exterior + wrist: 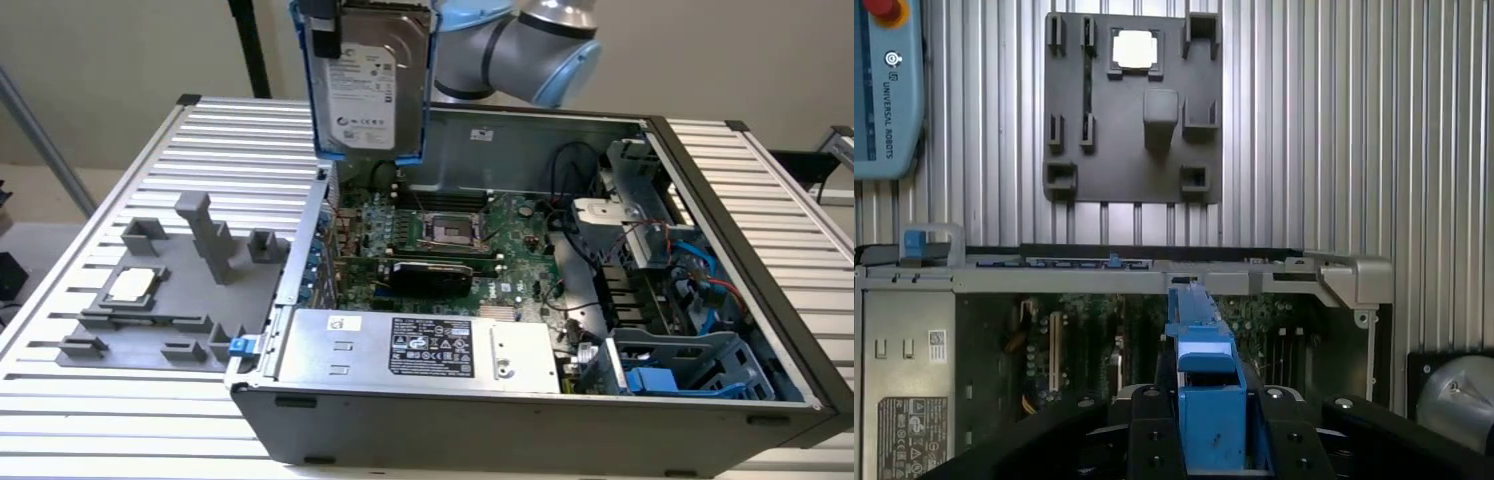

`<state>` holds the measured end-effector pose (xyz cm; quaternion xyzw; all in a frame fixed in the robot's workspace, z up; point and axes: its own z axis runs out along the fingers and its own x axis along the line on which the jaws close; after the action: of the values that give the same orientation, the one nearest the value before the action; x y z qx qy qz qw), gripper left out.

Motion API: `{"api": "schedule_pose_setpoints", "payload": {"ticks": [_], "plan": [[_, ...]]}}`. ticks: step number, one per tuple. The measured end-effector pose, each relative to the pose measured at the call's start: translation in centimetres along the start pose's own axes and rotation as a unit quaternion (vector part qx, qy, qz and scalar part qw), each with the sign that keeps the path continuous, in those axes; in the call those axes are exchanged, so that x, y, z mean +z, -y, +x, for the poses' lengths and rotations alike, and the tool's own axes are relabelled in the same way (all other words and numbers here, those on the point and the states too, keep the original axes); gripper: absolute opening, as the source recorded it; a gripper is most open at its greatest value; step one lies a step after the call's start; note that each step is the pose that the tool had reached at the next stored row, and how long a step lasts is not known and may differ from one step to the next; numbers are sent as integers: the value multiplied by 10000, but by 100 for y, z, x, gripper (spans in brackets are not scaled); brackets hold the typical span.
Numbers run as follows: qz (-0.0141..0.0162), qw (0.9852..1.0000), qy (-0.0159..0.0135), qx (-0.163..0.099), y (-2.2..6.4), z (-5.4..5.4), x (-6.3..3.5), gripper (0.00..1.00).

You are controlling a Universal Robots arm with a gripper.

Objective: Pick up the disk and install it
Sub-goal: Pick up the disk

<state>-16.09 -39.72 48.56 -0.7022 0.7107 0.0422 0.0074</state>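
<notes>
1. The silver and light-blue robot arm (534, 45) stands bent behind the far side of the computer. Its black hand (1209, 440) points down over the open machine.
2. The hand is clamped on the disk (367, 85), a flat silver-grey hard drive with a white label in a blue plastic carrier. Black fingers (1144, 430) press the carrier from both sides.
3. The disk hangs upright in the air with its label towards the exterior view. It is over the far corner of the open grey metal computer case (534, 430), at the exterior view's left, clear of the green motherboard (454, 235).
4. The exterior view cuts off the disk's upper end and most of the hand.
5. The case lies on a ribbed aluminium desk (254, 120). Beside it, at the exterior view's left, a dark grey plastic fixture plate (80, 340) carries a small square silver chip (134, 287).
6. A light-blue control pendant (884, 90) lies on the desk, cut by the frame edge.
</notes>
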Motion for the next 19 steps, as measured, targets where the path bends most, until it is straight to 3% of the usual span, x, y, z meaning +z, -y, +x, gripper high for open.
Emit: {"api": "schedule_pose_setpoints", "payload": {"ticks": [19], "plan": [[0,10000,0,0,861,149,-43,33]]}}
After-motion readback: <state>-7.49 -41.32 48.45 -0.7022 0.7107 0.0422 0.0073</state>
